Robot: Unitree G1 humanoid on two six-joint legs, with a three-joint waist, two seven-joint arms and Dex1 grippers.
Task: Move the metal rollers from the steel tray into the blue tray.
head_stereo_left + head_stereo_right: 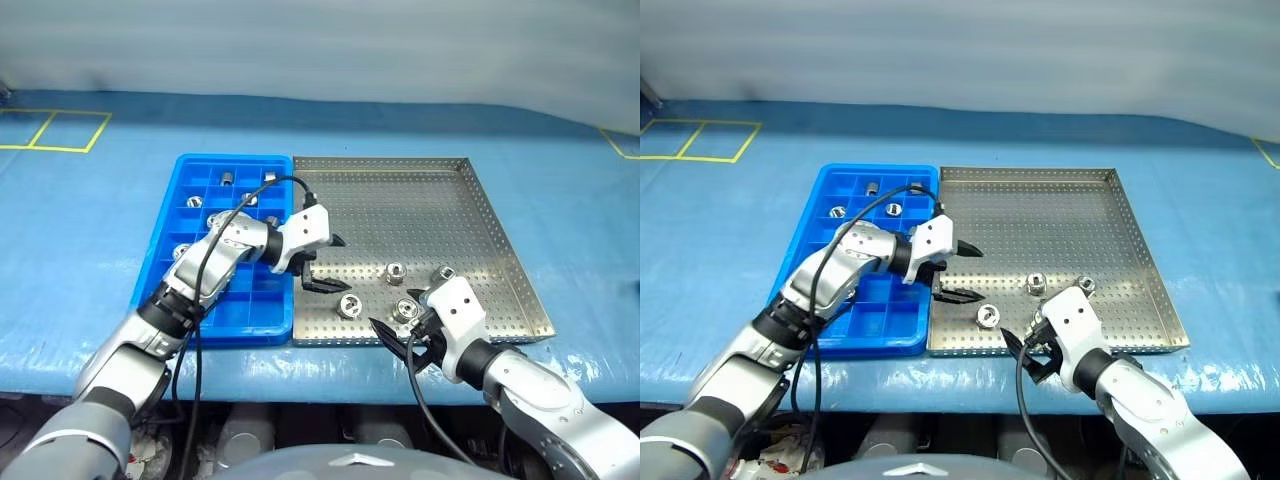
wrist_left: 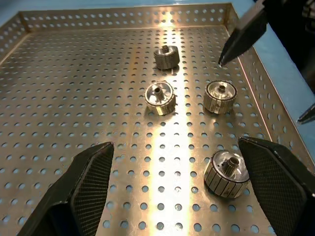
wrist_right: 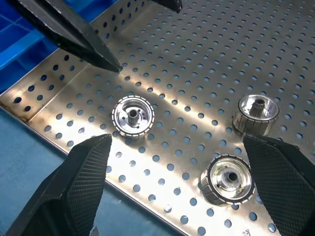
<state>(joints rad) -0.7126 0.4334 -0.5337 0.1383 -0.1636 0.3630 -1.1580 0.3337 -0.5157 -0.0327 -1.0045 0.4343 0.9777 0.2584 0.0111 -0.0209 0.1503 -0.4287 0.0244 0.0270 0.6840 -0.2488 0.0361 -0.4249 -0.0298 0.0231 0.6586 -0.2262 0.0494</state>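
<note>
Steel tray (image 1: 480,215) holds four metal rollers (image 1: 396,272) we must move; several sit in the blue tray (image 1: 200,310); left hand (image 1: 322,264) and right hand (image 1: 398,342) released, empty.

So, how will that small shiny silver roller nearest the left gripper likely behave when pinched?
The small shiny silver metal roller is probably rigid and heavy for its size. Its polished rim may slip between the left gripper's open black fingers. It stands on end on the perforated steel tray; tipped over, it could roll.
</note>
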